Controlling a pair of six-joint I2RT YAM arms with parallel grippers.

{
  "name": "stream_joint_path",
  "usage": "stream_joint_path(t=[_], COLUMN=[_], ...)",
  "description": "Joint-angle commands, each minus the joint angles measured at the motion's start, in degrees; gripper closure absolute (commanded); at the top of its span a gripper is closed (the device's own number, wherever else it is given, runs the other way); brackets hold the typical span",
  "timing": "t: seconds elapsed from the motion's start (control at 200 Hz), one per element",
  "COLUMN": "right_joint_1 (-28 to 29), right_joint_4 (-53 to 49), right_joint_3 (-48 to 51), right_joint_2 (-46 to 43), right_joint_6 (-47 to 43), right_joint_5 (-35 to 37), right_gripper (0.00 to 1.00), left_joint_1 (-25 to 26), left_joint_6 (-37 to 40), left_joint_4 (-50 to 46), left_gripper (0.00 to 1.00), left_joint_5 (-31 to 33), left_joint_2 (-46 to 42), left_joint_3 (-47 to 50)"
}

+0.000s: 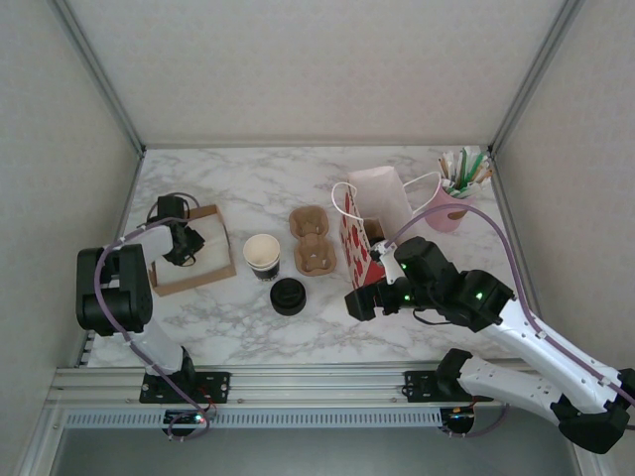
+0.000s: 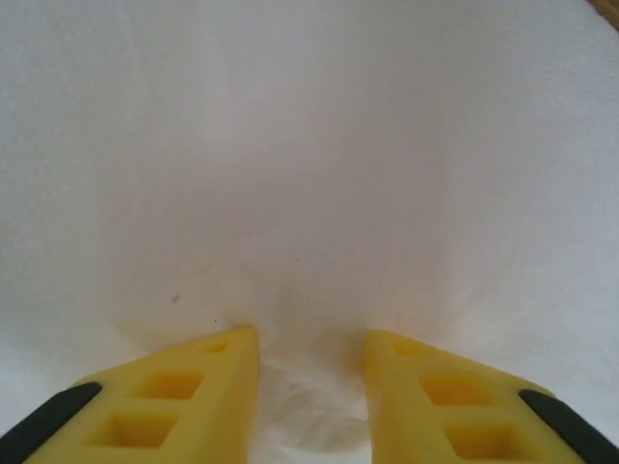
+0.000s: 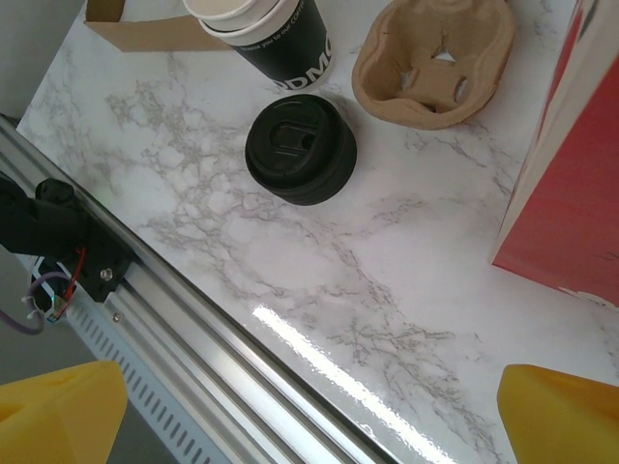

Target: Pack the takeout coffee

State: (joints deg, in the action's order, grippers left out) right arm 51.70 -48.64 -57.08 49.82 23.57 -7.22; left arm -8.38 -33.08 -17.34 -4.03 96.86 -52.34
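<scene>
The takeout coffee is out of view. A lidless dark cup (image 1: 262, 255) (image 3: 276, 39) with a cream inside stands mid-table. In front of it lies a loose black lid (image 1: 288, 296) (image 3: 300, 155). My left gripper (image 1: 185, 244) (image 2: 311, 353) is down in a shallow cardboard box (image 1: 213, 276). Its yellow fingertips (image 2: 227, 362) press on white paper (image 2: 309, 174), and a crumpled fold sits in the narrow gap between them. My right gripper (image 1: 359, 302) (image 3: 309, 396) hovers wide open over the table's near edge, right of the lid, holding nothing.
A brown pulp cup carrier (image 1: 311, 241) (image 3: 435, 63) lies right of the cup. A red and white paper bag (image 1: 369, 223) (image 3: 571, 184) stands beside my right gripper. A pink cup of pens (image 1: 448, 203) is at the back right. The metal rail (image 3: 193, 319) runs along the near edge.
</scene>
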Motion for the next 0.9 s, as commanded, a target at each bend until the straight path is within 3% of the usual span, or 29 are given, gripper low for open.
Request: stream_joint_path(t=[0.0, 0.25, 0.561, 0.896], right_joint_1=[0.7, 0.8, 0.8, 0.9], right_joint_4=[0.6, 0.6, 0.5, 0.4], right_joint_3=[-1.7, -1.6, -1.7, -1.5], right_joint_2=[0.4, 0.2, 0.1, -0.6], right_joint_6=[0.5, 0.9, 1.3, 1.8], right_joint_5=[1.2, 1.4, 1.9, 2.0], right_gripper=[0.01, 0.01, 0.01, 0.01], left_joint_1=[-0.1, -0.1, 0.3, 0.4], left_joint_6=[0.2, 0.5, 0.8, 1.6], left_joint_4=[-1.1, -1.9, -6.4, -8.6], left_gripper=[0.71, 0.83, 0.84, 1.00], left_joint_5=[-1.5, -1.3, -0.8, -0.9], left_joint_2=[1.0, 0.5, -5.8, -8.9], left_joint_3=[0.1, -0.7, -4.7, -6.6])
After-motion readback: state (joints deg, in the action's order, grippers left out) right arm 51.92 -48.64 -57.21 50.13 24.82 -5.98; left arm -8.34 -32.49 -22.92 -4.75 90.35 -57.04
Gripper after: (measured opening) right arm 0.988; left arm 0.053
